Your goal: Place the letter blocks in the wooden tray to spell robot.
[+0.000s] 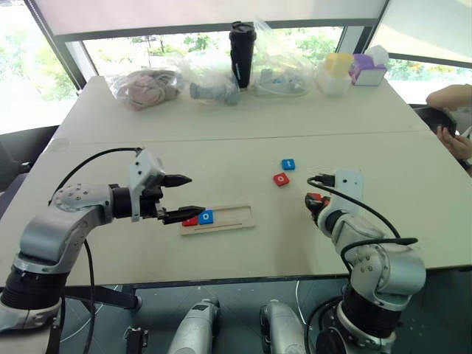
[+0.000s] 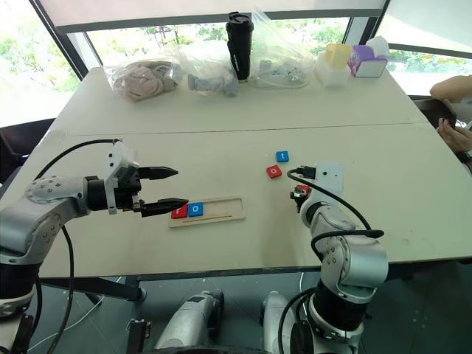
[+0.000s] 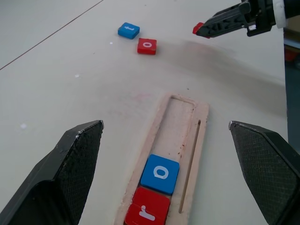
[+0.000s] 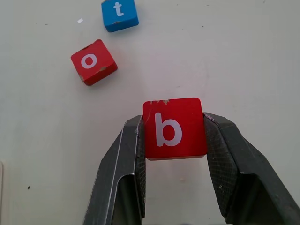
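Note:
The wooden tray (image 1: 234,218) lies near the table's front edge. A red "r" block (image 3: 146,212) and a blue "o" block (image 3: 160,173) sit side by side at its left end. My left gripper (image 1: 196,195) hovers open over that end, with nothing between its fingers. A red "o" block (image 1: 281,179) and a blue "t" block (image 1: 288,164) lie loose on the table right of the tray. My right gripper (image 1: 315,200) is shut on a red "b" block (image 4: 174,128), held above the table near those two blocks.
Along the far side of the table stand plastic bags (image 1: 147,87), a black tumbler (image 1: 241,53) and small yellow and purple boxes (image 1: 352,70). A person's hand (image 1: 453,125) shows at the right edge. A seam (image 1: 236,136) runs across the table.

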### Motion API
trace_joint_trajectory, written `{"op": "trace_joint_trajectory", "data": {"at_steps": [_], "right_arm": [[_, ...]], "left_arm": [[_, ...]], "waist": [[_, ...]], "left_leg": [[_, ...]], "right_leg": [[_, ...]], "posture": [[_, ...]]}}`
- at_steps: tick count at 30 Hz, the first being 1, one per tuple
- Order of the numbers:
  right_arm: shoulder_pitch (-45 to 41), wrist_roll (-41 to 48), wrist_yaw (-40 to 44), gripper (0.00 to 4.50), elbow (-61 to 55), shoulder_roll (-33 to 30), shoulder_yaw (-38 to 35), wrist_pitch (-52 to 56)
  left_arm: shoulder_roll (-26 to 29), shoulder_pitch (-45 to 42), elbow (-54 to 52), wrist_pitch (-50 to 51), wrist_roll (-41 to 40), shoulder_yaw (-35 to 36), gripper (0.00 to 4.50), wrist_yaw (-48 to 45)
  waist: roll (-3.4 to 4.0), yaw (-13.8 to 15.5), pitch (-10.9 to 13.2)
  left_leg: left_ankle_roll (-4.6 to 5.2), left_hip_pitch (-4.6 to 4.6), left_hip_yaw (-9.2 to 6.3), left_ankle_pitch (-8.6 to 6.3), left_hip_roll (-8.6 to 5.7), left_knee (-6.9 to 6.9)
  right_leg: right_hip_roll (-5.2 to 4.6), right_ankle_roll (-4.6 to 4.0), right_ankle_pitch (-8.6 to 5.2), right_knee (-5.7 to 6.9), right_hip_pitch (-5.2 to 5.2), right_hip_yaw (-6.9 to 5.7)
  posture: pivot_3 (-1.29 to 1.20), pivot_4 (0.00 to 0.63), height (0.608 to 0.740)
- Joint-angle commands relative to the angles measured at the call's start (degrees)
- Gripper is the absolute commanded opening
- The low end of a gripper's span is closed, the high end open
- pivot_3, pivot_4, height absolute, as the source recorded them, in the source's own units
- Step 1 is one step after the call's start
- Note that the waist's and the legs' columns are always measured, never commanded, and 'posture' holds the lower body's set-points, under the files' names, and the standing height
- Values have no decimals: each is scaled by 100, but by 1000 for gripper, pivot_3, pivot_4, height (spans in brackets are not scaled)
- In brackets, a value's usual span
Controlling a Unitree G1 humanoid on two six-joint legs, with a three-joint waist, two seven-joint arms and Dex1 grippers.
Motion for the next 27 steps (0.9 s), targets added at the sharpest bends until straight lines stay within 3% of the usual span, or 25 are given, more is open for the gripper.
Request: {"op": "trace_joint_trajectory", "data": {"at_steps": [1, 7, 8, 10, 13, 17, 20, 23, 27], "right_arm": [[96, -32, -26, 1171, -108, -10, 203, 169], [82, -58, -3, 4228, -64, 34, 169, 244], [51, -38, 51, 4414, -65, -22, 115, 295], [-114, 105, 327, 4414, -44, -233, -140, 274], [-310, 575, 1226, 4414, 167, -1138, -289, -277], [92, 1330, 3969, 4414, 894, -3442, 52, -2546], [516, 1364, 5753, 4414, 2089, -4582, 330, -4451], [374, 1005, 6641, 4414, 3510, -5070, 951, -5950], [-205, 745, 7312, 4414, 4855, -5085, 1560, -6981]], "left_arm": [[71, 24, -98, -101, 31, 71, 4500, 14], [99, 88, -43, -188, 182, 59, 4500, 39], [104, 101, -29, -201, 187, 70, 4500, 29], [129, 120, 1, -224, 191, 103, 4500, -12], [218, 138, -9, -209, 138, 145, 4500, -136], [435, 98, -101, -188, 57, 104, 4500, -439], [562, -50, -131, -184, 27, 34, 4500, -652], [632, -159, -198, -171, 3, -40, 4500, -810], [644, -168, -318, -129, -22, -77, 4500, -822]], "waist": [[0, 0, 0], [0, 0, 0], [0, 2, 0], [0, 7, 0], [0, 12, 1], [-2, 20, 3], [-10, 14, 3], [-12, -16, 5], [-10, -23, 6]], "left_leg": [[0, 0, 0, 0, 0, 0], [0, 0, 0, 0, 0, 0], [0, 0, 0, 0, 0, 0], [0, -1, 0, 0, 0, 0], [0, -2, 4, 0, 0, 2], [8, -4, 9, -4, -1, 2], [23, 0, 8, -14, 3, 2], [26, 3, 14, -15, 5, 14], [26, 9, 26, -15, 9, 22]], "right_leg": [[0, 0, 0, 0, 0, 0], [0, 0, 0, -1, 0, 0], [0, 0, 0, -2, 0, -1], [-1, 0, 0, -5, 1, -1], [-2, 0, 0, -13, 5, -3], [-5, 2, -1, -35, 18, -13], [-5, 13, -7, -44, 34, -22], [-5, 13, -6, -44, 40, -22], [-10, 5, -2, -38, 40, -16]], "posture": [[0, 150, 740], [0, 150, 740], [0, 150, 740], [0, 150, 740], [0, 150, 740], [0, 150, 740], [0, 150, 740], [0, 150, 740], [0, 150, 740]]}}
